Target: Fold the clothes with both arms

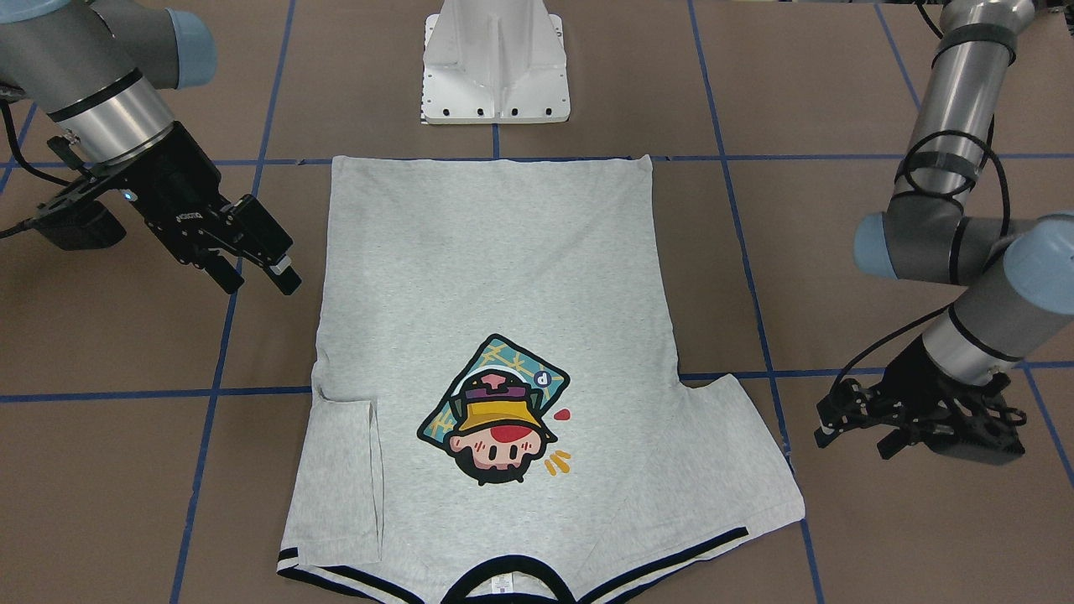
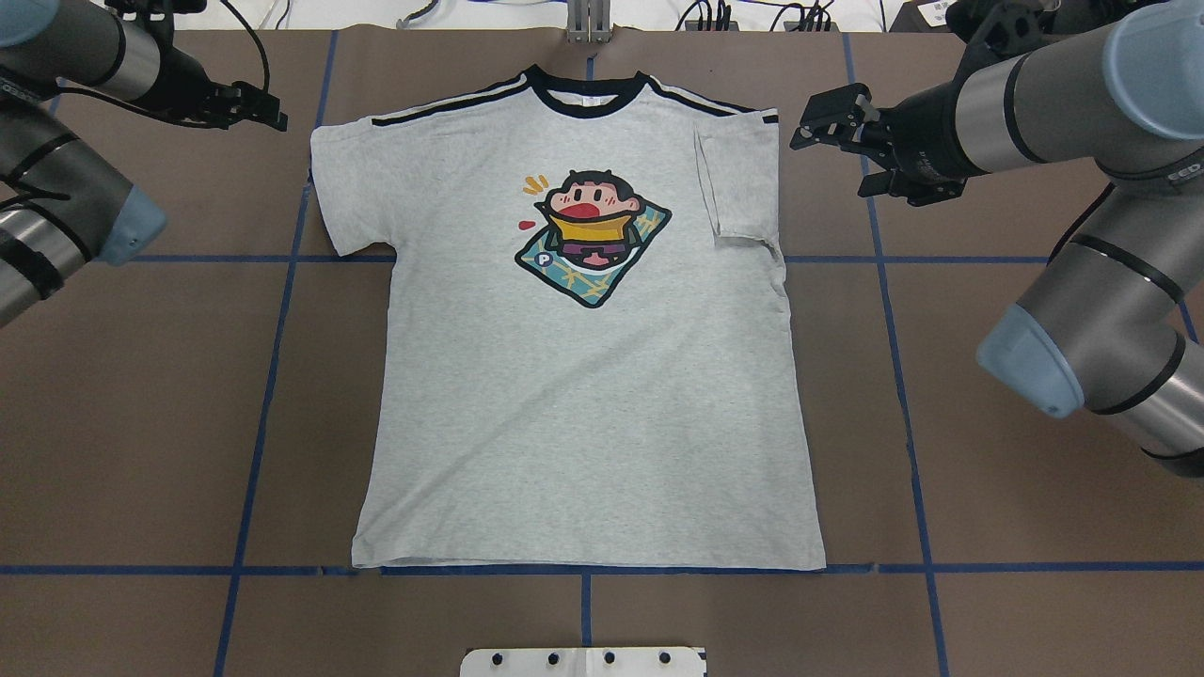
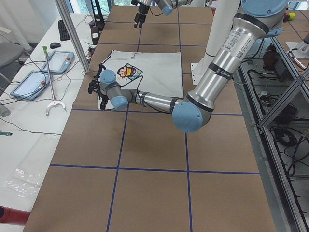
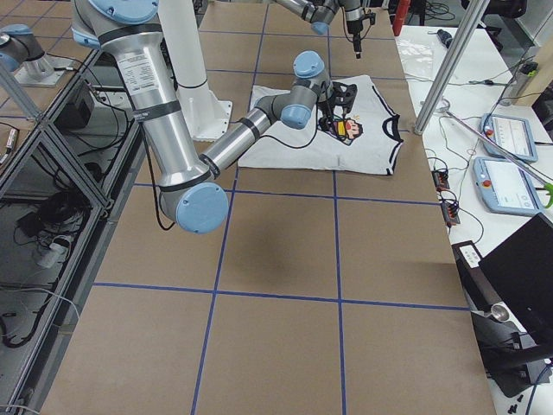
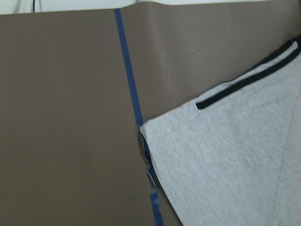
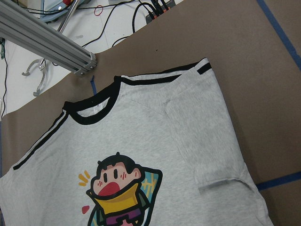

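With the shirt [image 2: 583, 395] flat and print-up on the table [image 2: 988, 489], one sleeve [image 2: 738, 188] already folded in, the left hand [image 2: 273, 106] and right hand [image 1: 260, 285] hover beside it, fingers apart, and a shallow pinch might catch one layer and drag it askew.

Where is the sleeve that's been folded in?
In the overhead view the folded sleeve lies flat on the T-shirt's right side, between the cartoon print and the open right gripper beside it.
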Controlling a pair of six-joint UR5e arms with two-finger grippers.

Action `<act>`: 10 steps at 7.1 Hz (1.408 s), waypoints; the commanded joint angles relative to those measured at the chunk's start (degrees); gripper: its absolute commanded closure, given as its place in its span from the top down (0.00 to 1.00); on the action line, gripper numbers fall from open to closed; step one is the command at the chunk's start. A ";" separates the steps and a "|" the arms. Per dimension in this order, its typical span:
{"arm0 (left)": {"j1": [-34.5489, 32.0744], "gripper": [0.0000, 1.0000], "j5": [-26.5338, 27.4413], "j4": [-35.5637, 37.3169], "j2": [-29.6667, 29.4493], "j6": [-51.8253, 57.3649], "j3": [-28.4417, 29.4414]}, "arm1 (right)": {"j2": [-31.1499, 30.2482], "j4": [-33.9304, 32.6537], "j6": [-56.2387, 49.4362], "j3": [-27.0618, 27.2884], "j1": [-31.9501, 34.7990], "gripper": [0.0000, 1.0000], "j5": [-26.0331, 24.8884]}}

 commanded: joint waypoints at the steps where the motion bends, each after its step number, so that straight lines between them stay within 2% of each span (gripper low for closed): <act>1: 2.21 0.78 4.32 -4.54 -3.91 -1.21 7.94 | -0.29 0.04 0.00 0.44 -0.11 1.00 -0.12; 5: 4.78 0.57 7.32 -6.12 -8.65 -3.14 15.49 | -0.55 0.04 0.00 0.27 -0.11 1.00 -0.55; 8: 4.95 0.53 7.32 -6.21 -10.07 -3.14 17.88 | -0.64 0.04 0.00 -0.08 -0.11 1.00 -0.64; 10: 5.04 0.44 7.50 -6.39 -10.86 -3.14 19.11 | -0.55 0.04 0.00 -0.26 -0.20 1.00 -0.64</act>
